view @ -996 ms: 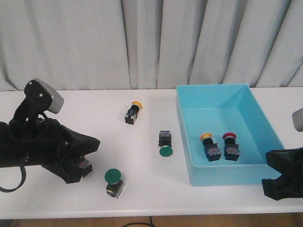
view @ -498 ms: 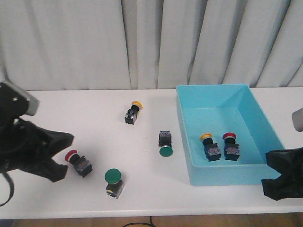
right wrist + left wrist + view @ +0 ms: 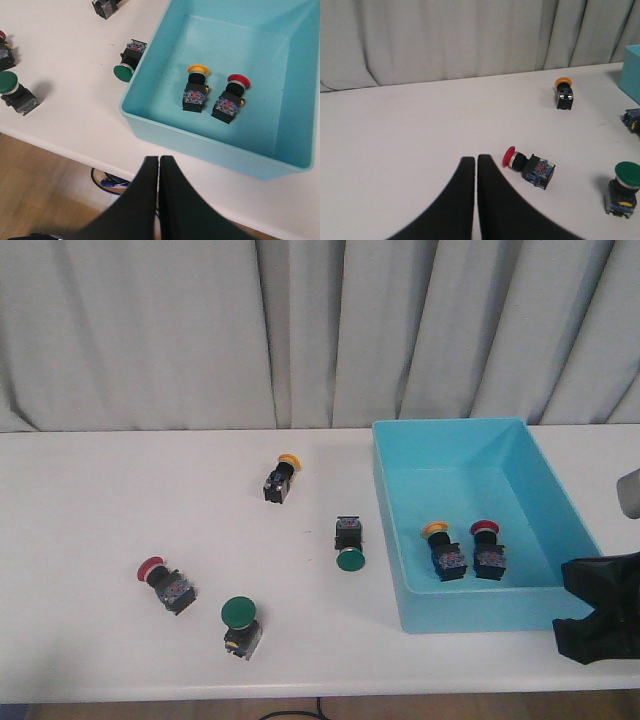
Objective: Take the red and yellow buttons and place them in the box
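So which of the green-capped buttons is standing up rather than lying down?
The green button near the table's front edge, beside the red button; its cap faces up. The other green button, nearer the box, lies tipped over.

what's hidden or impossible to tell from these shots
- Left gripper: absent from the front view; the left wrist view shows only its fingers, pressed together.
- Right gripper: in the front view it is cut off by the right edge.
- Green button beside the box: cut off at the left wrist view's right edge.
- Red button on the table: cut off at the right wrist view's left edge.
- Labels on all button bodies: too small to read.
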`<state>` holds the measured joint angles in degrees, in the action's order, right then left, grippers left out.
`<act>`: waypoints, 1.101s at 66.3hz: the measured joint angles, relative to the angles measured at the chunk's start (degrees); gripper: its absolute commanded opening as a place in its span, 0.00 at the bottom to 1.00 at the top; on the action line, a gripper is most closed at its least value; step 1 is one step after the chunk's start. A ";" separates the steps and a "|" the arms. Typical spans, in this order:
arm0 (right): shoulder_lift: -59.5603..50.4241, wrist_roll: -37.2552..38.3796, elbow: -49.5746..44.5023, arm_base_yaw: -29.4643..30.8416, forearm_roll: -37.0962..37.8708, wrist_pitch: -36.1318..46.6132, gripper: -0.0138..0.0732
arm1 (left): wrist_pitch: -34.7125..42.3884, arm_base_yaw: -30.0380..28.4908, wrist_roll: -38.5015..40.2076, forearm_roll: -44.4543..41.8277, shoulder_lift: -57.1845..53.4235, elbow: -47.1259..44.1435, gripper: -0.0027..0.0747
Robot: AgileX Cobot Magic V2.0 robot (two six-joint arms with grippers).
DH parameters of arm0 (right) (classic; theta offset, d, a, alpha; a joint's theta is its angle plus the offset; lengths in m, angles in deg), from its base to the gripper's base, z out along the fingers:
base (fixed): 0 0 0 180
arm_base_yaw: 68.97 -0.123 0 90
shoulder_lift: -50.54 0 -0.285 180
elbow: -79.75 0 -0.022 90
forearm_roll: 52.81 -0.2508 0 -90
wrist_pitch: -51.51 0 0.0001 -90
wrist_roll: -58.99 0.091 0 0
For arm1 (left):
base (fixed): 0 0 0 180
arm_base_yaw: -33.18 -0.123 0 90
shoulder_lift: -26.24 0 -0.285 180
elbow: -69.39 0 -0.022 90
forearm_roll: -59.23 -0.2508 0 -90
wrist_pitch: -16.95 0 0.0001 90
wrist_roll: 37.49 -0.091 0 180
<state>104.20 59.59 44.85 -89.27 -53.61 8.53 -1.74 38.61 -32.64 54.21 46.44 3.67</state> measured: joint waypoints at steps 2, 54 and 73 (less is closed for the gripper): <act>0.00 0.00 0.00 0.00 0.00 0.00 0.15 | 0.18 -0.11 0.14 -0.08 -1.43 -1.18 0.02; 0.00 0.00 0.00 0.00 0.00 -0.05 0.15 | 15.46 -7.92 -6.26 9.21 -13.00 -12.96 0.02; 0.00 0.00 0.00 0.00 0.00 -0.11 0.15 | 15.58 -7.92 -3.41 5.03 -13.00 -12.96 0.02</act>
<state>104.20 59.59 44.85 -89.27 -53.61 8.42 13.84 30.69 -36.06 59.23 33.44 -9.29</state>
